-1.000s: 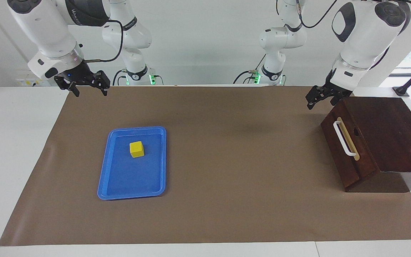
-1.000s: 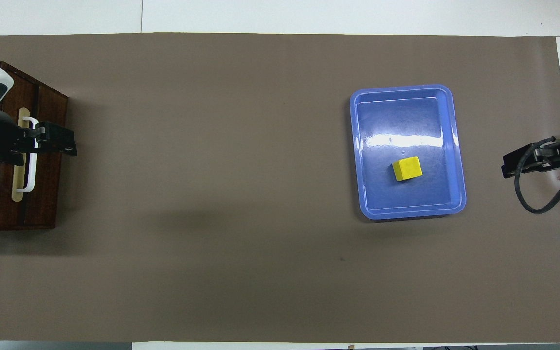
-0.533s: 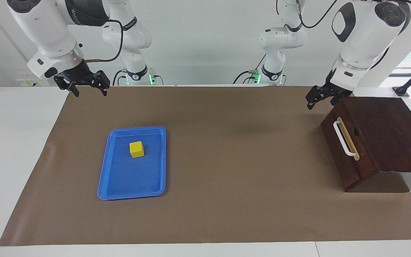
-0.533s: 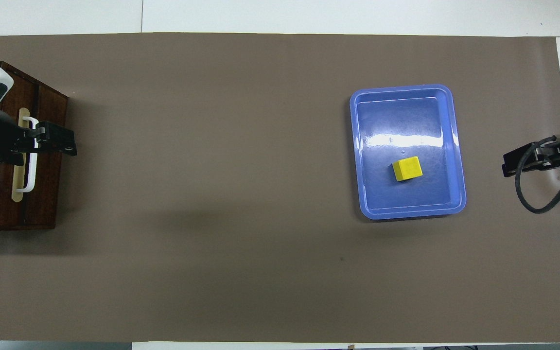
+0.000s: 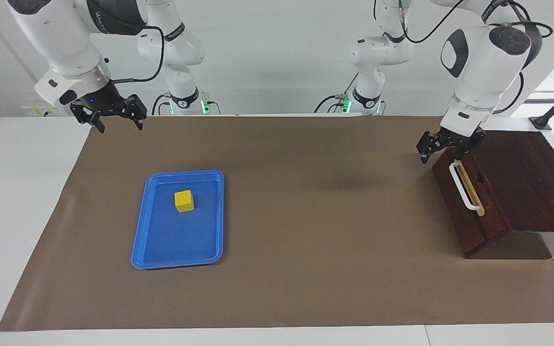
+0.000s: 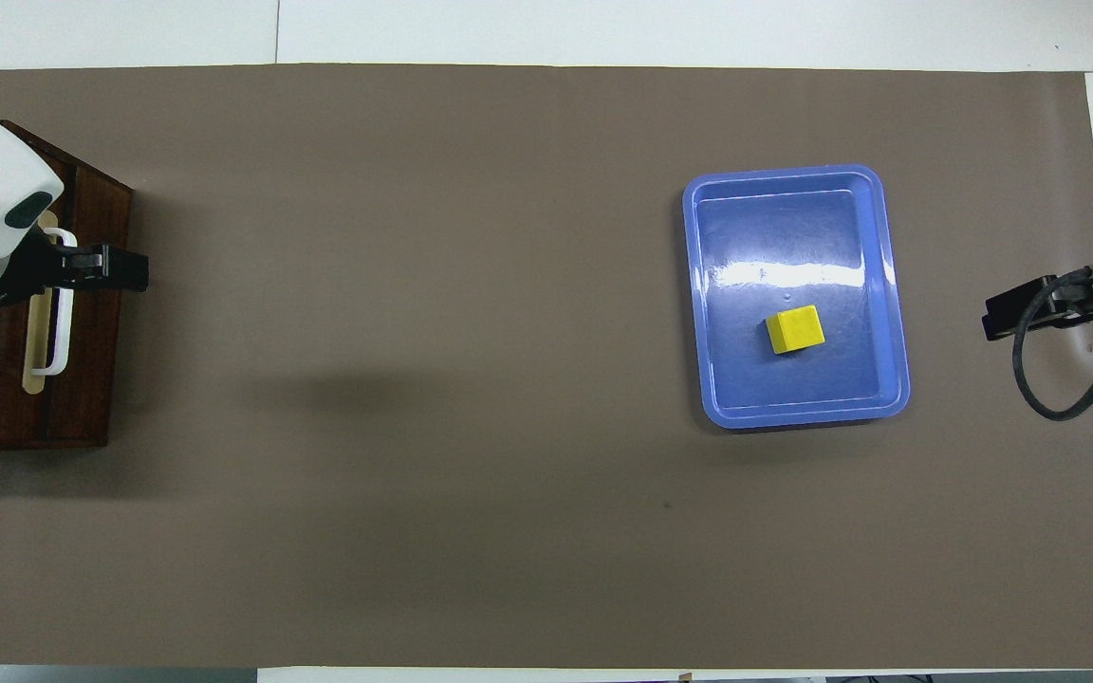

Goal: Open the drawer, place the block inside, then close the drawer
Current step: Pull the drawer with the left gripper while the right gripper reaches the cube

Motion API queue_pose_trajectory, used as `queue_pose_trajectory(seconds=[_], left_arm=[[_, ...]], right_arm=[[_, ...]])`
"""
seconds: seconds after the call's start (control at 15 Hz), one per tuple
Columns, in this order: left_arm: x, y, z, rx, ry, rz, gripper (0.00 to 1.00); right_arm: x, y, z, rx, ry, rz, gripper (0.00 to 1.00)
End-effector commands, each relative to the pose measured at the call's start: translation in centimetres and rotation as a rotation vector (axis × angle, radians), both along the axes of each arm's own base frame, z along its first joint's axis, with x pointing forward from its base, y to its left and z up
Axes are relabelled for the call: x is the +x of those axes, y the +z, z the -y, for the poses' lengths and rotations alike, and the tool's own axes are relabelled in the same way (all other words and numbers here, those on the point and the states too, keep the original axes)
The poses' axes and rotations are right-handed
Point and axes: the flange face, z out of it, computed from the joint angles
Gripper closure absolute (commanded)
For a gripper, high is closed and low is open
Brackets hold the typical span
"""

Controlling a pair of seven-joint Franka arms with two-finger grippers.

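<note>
Left gripper [image 5: 441, 149]: over the drawer front, by the white bar handle [image 5: 462, 186] — whether a finger touches the handle cannot be told; fingers look apart.
Drawer [image 5: 469, 206]: closed, its dark reddish-brown front flush in the wooden cabinet [image 5: 527, 182] at the left arm's end of the table; the handle sits on a tan strip.
Block [image 5: 184, 201]: small yellow cube lying in the blue tray [image 5: 152, 240], in the half nearer the robots, well apart from the drawer.
Blue tray: flat on the brown mat [image 5: 306, 216], toward the right arm's end.
Right gripper [image 5: 116, 119]: waits in the air over the middle of the mat's edge at the right arm's end — fingers spread, nothing between them.
</note>
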Motion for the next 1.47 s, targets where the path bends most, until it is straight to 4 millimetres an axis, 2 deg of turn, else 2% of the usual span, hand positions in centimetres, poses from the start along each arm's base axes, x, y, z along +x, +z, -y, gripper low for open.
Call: queue_pose_trajectory(seconds=[0.0, 0.13, 0.33, 0.4, 0.53, 0.73, 0.8, 0.93, 1.07, 1.27, 1.4], left_arm=[[0.5, -3.2, -1.8, 0.08, -0.073, 0.032, 0.0], [1.5, -6.1, -2.6, 0.124, -0.097, 0.02, 0.0], [2.6, -9.2, -3.3, 0.213, -0.178, 0.04, 0.0], [2.9, -10.1, -3.3, 0.234, -0.197, 0.034, 0.0], [2.9, -10.8, -3.3, 0.237, -0.211, 0.045, 0.0], [2.8, -12.0, -3.4, 0.245, -0.231, 0.057, 0.0], [2.8, -12.2, -4.3, 0.266, -0.235, 0.057, 0.0], [2.9, -12.9, -4.5, 0.275, -0.245, 0.053, 0.0], [2.8, -13.4, -4.5, 0.272, -0.249, 0.052, 0.0], [2.3, -14.6, -4.2, 0.257, -0.259, 0.071, 0.0], [2.4, -15.5, -2.2, 0.241, -0.236, 0.079, 0.0]], right_arm=[[-0.1, -0.3, 0.5, -0.01, -0.004, -0.001, 0.0], [-0.9, -1.3, 0.3, -0.006, -0.062, -0.026, 0.0], [-1.5, -4.3, -0.5, 0.042, -0.316, -0.088, 0.0], [-1.1, -5.7, -0.4, 0.053, -0.398, -0.117, 0.0], [0.7, -10.1, 0.1, 0.113, -0.62, -0.2, 0.0], [2.6, -15.7, 1.2, 0.187, -0.861, -0.299, 0.0], [2.8, -17.2, 1.3, 0.222, -0.956, -0.309, 0.0], [3.0, -19.5, 1.1, 0.288, -1.105, -0.342, 0.0], [4.0, -22.6, 1.7, 0.308, -1.167, -0.407, 0.0], [4.4, -27.3, 2.3, 0.293, -1.193, -0.523, 0.0], [4.6, -29.0, 2.8, 0.29, -1.205, -0.562, 0.0]])
